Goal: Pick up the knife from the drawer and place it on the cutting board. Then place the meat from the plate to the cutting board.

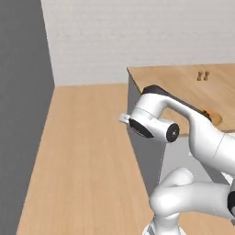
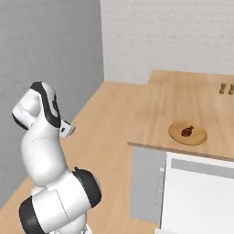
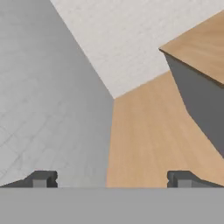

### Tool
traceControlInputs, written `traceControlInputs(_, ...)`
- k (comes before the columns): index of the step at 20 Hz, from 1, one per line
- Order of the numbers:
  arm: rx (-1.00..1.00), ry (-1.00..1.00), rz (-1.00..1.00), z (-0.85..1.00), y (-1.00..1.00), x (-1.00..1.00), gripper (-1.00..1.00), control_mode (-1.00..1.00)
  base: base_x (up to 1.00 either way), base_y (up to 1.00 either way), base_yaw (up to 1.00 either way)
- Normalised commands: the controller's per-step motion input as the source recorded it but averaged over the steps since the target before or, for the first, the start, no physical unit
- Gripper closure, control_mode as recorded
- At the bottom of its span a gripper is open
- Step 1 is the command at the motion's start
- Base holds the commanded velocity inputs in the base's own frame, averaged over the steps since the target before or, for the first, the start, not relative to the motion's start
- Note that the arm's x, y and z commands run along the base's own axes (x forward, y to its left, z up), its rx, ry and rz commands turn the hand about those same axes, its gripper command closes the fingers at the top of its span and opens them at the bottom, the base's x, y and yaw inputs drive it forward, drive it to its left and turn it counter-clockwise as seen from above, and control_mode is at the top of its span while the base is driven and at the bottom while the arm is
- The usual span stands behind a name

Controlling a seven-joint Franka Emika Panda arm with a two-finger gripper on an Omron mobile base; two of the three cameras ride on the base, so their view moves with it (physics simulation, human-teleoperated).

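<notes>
In the hand view the gripper (image 3: 109, 179) shows as two dark fingertips (image 3: 41, 179) low in the frame, one at lower left and one at lower right, spread wide with nothing between them. Beyond them lie the wooden floor (image 3: 144, 140) and the corner where a grey wall (image 3: 48, 87) meets a white brick wall (image 3: 131, 39); the end of the counter (image 3: 201, 48) cuts into the upper right.

In the right base view the plate (image 2: 188, 133) sits right of centre on the wooden countertop, near its front edge, with the meat (image 2: 186, 131) resting on it (a small dark reddish lump, roughly at the plate's middle). Below it, at the lower right, is the flat white front of the drawer (image 2: 201, 201); whether it is pulled out I cannot tell. Two small brown objects (image 2: 226, 88) stand near the right edge, further back on the counter.

In the left base view the plate's rim (image 1: 217, 120) peeks out at the right, mostly hidden behind the arm (image 1: 183, 124)
</notes>
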Motion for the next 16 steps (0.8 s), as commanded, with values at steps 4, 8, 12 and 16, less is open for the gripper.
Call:
traceControlInputs(4, 0.00, 0.00, 0.00, 0.00, 0.00, 0.00, -1.00, 1.00, 0.16, 0.19, -0.72)
traceControlInputs(8, 0.00, 0.00, 0.00, 0.00, 0.00, 0.00, -1.00, 1.00, 0.49, 0.32, -0.63)
traceControlInputs(12, 0.00, 0.00, 0.00, 0.00, 0.00, 0.00, -1.00, 1.00, 0.77, 0.54, -0.48)
traceControlInputs(16, 0.00, 0.00, 0.00, 0.00, 0.00, 0.00, -1.00, 1.00, 0.64, 0.46, -0.27)
